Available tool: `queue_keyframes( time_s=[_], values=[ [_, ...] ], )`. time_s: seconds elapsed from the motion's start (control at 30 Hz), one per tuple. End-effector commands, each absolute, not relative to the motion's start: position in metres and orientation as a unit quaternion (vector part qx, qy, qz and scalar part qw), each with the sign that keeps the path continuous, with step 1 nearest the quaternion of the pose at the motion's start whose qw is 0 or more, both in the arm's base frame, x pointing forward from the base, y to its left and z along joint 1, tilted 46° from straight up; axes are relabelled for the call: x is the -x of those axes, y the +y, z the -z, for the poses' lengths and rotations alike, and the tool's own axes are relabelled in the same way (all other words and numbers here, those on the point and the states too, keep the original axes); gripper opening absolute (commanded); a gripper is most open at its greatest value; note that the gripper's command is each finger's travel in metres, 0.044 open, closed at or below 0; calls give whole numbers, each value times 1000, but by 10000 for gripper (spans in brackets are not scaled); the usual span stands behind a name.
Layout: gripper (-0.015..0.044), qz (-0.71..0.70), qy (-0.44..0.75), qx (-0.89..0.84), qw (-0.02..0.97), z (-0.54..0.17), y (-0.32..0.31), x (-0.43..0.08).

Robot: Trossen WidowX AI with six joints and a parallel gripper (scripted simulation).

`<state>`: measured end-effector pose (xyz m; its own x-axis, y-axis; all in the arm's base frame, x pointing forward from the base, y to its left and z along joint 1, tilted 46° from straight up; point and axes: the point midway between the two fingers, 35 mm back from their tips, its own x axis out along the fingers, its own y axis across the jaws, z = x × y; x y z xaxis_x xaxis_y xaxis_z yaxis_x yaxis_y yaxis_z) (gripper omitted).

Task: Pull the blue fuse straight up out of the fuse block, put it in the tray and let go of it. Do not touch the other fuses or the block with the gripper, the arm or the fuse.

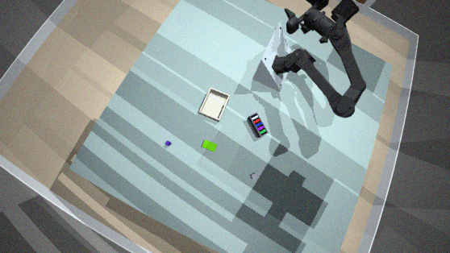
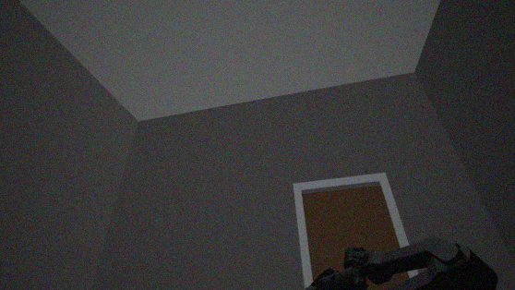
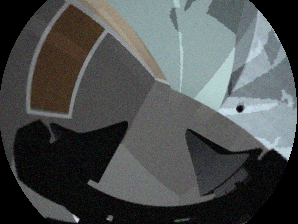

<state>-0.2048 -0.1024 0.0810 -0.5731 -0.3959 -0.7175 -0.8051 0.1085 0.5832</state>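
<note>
The fuse block is a small dark block right of the tray in the top view, holding a row of white, red, blue, purple and green fuses. The blue fuse sits in the middle of the row, between the red fuse and the purple fuse. The cream tray is empty. My gripper is open and empty, raised at the top of the top view, far from block and tray. The wrist view shows neither block nor tray.
A bright green flat block lies below the tray, with a small purple object to its left. A small grey angled piece lies below the fuse block. The white base plate stands above it. The exterior view shows walls, a door and part of the arm.
</note>
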Motion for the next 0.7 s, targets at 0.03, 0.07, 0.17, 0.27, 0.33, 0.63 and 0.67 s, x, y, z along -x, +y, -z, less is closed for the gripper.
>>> queue_keyframes(
  time_s=[0.03, 0.07, 0.17, 0.27, 0.33, 0.63, 0.67],
  values=[
    [347, -529, 703, 437, 188, -80, -110, 201],
    [321, -539, 683, 461, 177, -79, -119, 196],
    [242, -569, 605, 541, 131, -76, -151, 174],
    [164, -592, 519, 611, 80, -73, -179, 148],
    [111, -603, 457, 653, 42, -71, -195, 127],
    [66, -593, 150, 776, -153, -63, -238, 17],
    [66, -586, 115, 783, -176, -63, -240, 4]
  ],
)
